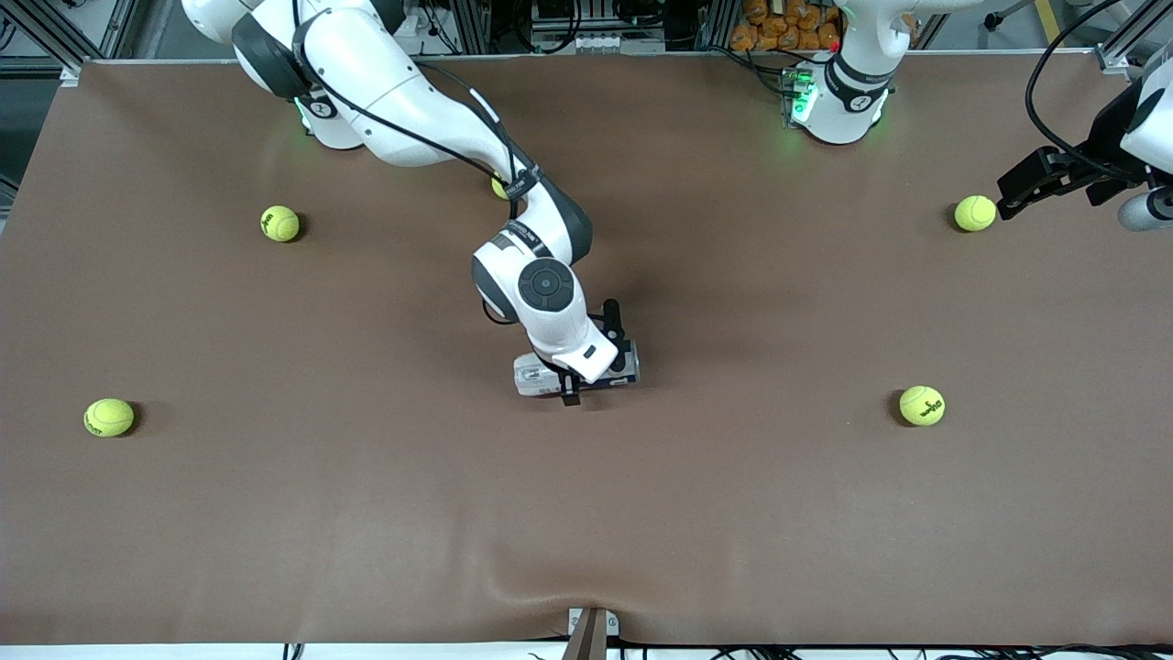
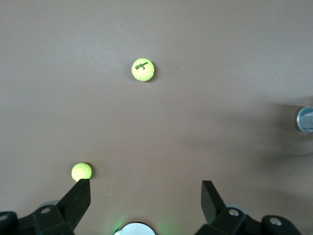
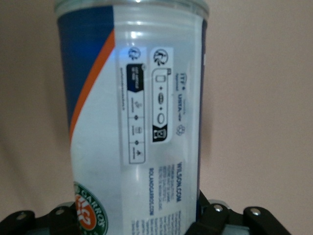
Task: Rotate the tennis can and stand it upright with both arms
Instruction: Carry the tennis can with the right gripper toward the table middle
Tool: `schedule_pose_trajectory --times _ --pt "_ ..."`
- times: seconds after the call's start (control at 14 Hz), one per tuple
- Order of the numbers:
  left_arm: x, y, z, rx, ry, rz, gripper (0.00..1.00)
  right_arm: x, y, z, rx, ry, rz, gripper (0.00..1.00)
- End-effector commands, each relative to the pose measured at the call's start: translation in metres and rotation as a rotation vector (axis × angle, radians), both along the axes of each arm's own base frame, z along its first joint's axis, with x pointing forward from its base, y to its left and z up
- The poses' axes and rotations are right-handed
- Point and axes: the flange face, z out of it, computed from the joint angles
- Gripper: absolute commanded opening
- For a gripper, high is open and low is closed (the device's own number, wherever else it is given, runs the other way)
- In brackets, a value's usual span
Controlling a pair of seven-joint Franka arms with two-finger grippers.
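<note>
A brown tabletop (image 1: 367,513) carries a tennis can (image 1: 536,376) lying on its side near the middle, with the right arm reaching down onto it from above. The right pincer (image 1: 596,371) is clamped around the can: in the right wrist view the can (image 3: 137,122) fills the space between the black fingers (image 3: 215,218), its white, dark-blue and orange label close to the lens.

The left arm waits at its own end of the tabletop, raised. The left pincer (image 1: 1013,197) hangs with its fingers (image 2: 76,198) spread apart and nothing between them, over the tabletop beside one tennis ball (image 1: 974,213). Further tennis balls lie scattered well apart: one (image 1: 921,405) toward the left arm's end, two (image 1: 279,223) (image 1: 108,417) toward the right arm's end, and one (image 1: 499,188) partly hidden under the right arm.

By my reading, the task is at an early stage. The can is grasped but appears still horizontal on the tabletop. Rotating it, bringing in the left arm and standing it upright all seem yet to be done.
</note>
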Motion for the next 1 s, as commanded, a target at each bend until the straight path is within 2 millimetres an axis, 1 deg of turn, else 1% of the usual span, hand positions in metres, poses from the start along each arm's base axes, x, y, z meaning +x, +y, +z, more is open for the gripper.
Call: schedule_pose_trajectory --times 0.0,0.14,0.29,0.36,0.43,0.72,0.86,0.93 --pt "-0.004 0.0 0.004 0.003 -0.005 0.006 1.0 0.006 -0.007 -0.012 0.013 0.0 -0.028 0.75" --pt "-0.003 0.0 0.003 0.003 -0.005 0.006 1.0 0.007 -0.007 -0.012 0.016 0.003 -0.123 0.77" --pt "-0.002 0.0 0.003 0.003 -0.009 0.004 1.0 0.006 -0.008 -0.021 0.009 0.01 -0.164 0.83" --pt "-0.001 -0.002 0.003 0.001 -0.011 0.002 1.0 0.007 -0.009 -0.022 0.009 0.008 -0.164 0.93" --pt "-0.001 -0.001 0.003 0.002 -0.011 0.002 1.0 0.008 -0.008 -0.022 0.023 -0.008 -0.156 1.0" --pt "-0.001 -0.002 0.003 0.001 -0.011 0.002 1.0 0.01 -0.007 -0.02 0.003 -0.066 -0.09 1.0" --pt "0.0 -0.001 0.001 0.002 -0.012 0.002 1.0 0.013 -0.007 -0.013 0.013 -0.072 -0.099 1.0" --pt "0.0 -0.002 0.001 0.0 -0.011 0.002 1.0 0.014 -0.006 -0.004 0.023 -0.077 -0.103 1.0"
